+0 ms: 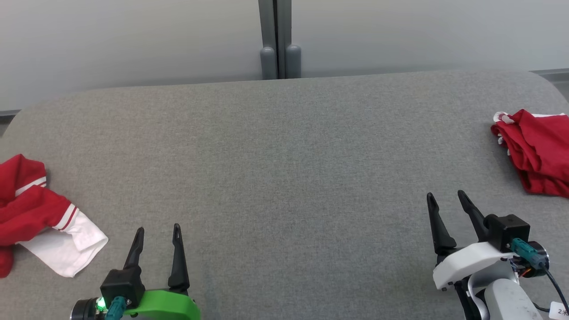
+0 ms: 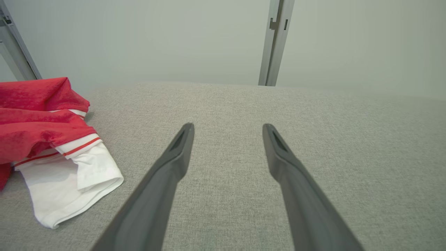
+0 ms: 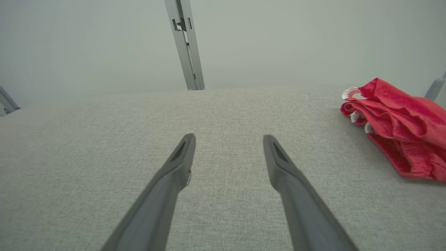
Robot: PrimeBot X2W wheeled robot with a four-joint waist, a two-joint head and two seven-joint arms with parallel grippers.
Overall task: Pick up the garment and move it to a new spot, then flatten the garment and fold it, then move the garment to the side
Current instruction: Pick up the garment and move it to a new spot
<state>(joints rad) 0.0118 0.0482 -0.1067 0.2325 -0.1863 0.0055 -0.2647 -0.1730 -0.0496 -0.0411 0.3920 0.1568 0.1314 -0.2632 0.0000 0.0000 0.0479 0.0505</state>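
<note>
On the left hand (image 1: 158, 227): two long, tapering black fingers (image 1: 178, 258), a black block (image 1: 122, 284) at their base, a bright green shell (image 1: 162, 306), a teal plug (image 1: 116, 306) and a lit green lamp (image 1: 101, 304). On the right hand (image 1: 445, 194): the same black fingers and block, a white shell (image 1: 466, 262), a second teal plug (image 1: 524, 252), a black cable (image 1: 555, 284), a handwritten white tag (image 1: 559, 310), a pale grey forearm (image 1: 511, 302). Close up, a narrow slot near each fingertip (image 2: 179, 141).

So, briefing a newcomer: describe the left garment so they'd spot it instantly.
On the grey table, at its left edge beside the left end effector, lies a crumpled red garment. It trails a white flap with striped trim; the right heap is nearly all red.
</note>
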